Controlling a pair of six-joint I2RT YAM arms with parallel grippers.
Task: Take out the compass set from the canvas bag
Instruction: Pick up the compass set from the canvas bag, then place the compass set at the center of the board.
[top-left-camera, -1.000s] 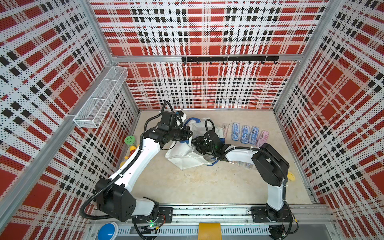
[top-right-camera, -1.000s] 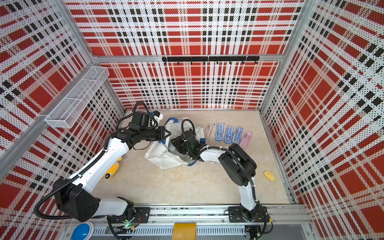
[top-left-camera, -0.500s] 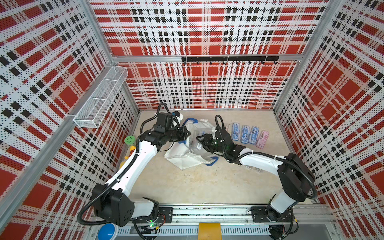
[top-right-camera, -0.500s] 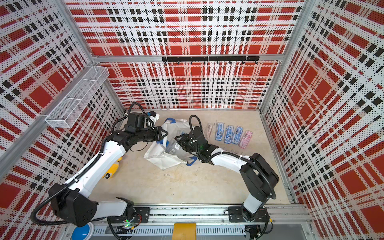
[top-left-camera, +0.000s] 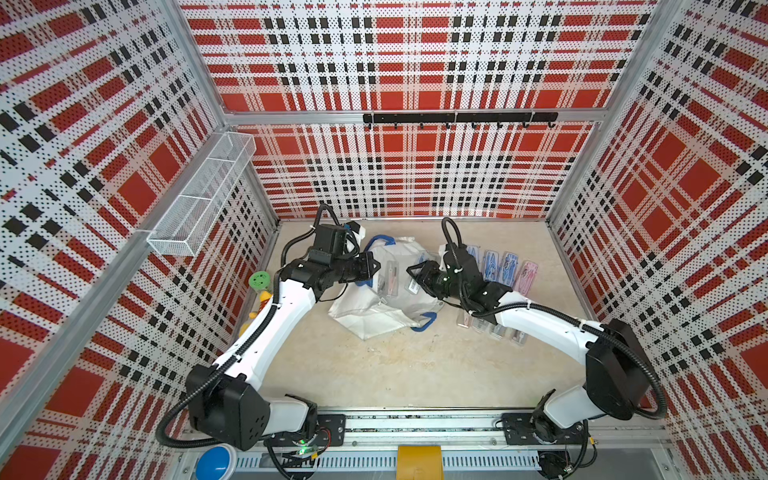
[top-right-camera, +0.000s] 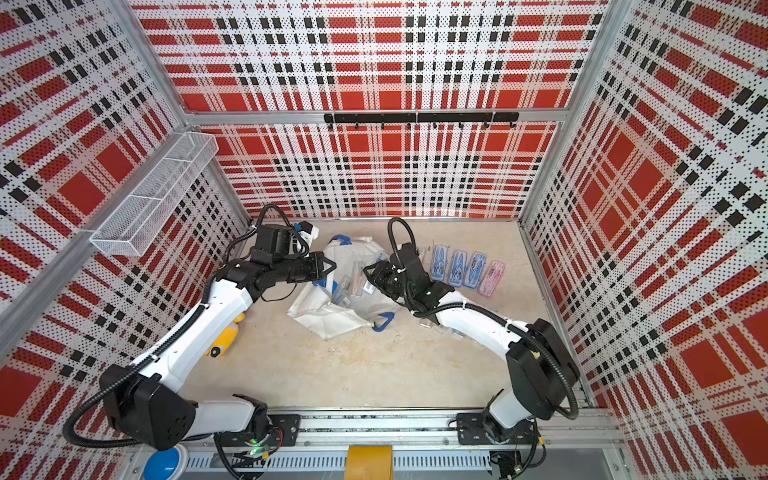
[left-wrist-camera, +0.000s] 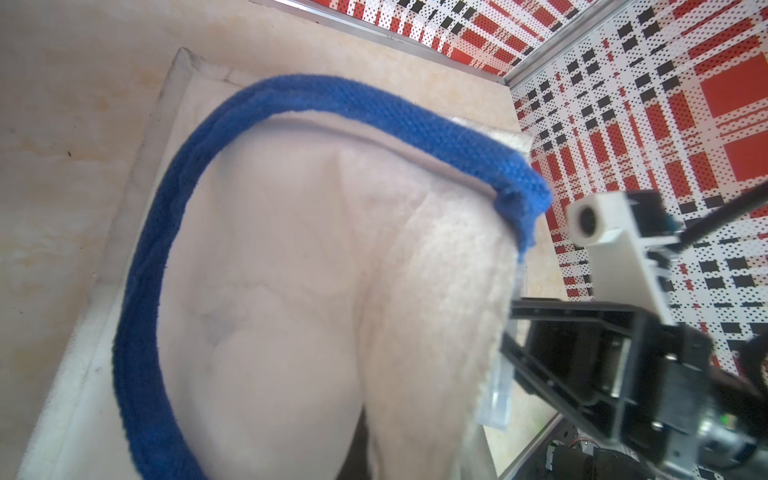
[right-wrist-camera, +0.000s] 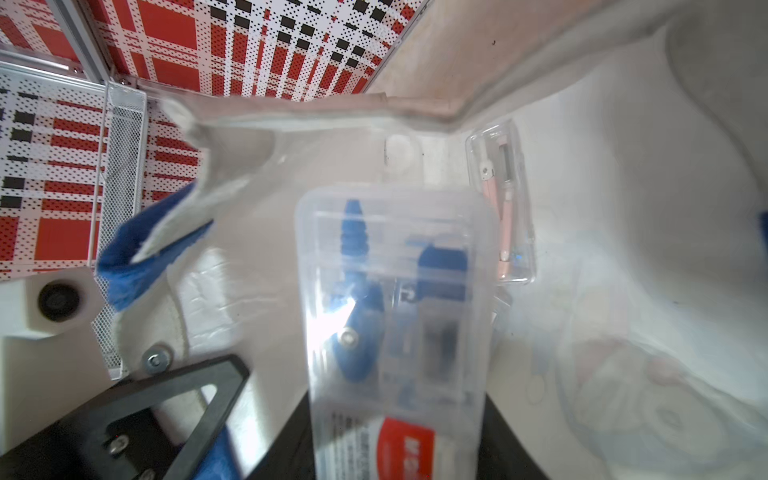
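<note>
The white canvas bag (top-left-camera: 374, 316) (top-right-camera: 328, 316) with blue handles lies slumped at the middle of the floor, mouth up. My left gripper (top-left-camera: 374, 268) (top-right-camera: 330, 266) is shut on the bag's left rim by a blue handle (left-wrist-camera: 137, 291); the fabric (left-wrist-camera: 291, 291) hides its jaws. My right gripper (top-left-camera: 411, 276) (top-right-camera: 368, 276) hangs over the bag's mouth, shut on a compass set (right-wrist-camera: 395, 311), a clear case with a blue compass and a red label. A second clear case with a pink compass (right-wrist-camera: 503, 208) lies inside the bag.
Several compass cases lie in a row at the back right, blue ones (top-left-camera: 490, 266) and a pink one (top-left-camera: 525, 276). More clear cases (top-left-camera: 490, 328) sit under my right forearm. A green and yellow toy (top-left-camera: 259, 282) lies by the left wall, below a wire basket (top-left-camera: 203, 195).
My right arm's elbow has swung out to the right and the arm has stretched, with the clear case staying in its jaws at the bag's mouth. The left gripper has kept its hold on the rim.
</note>
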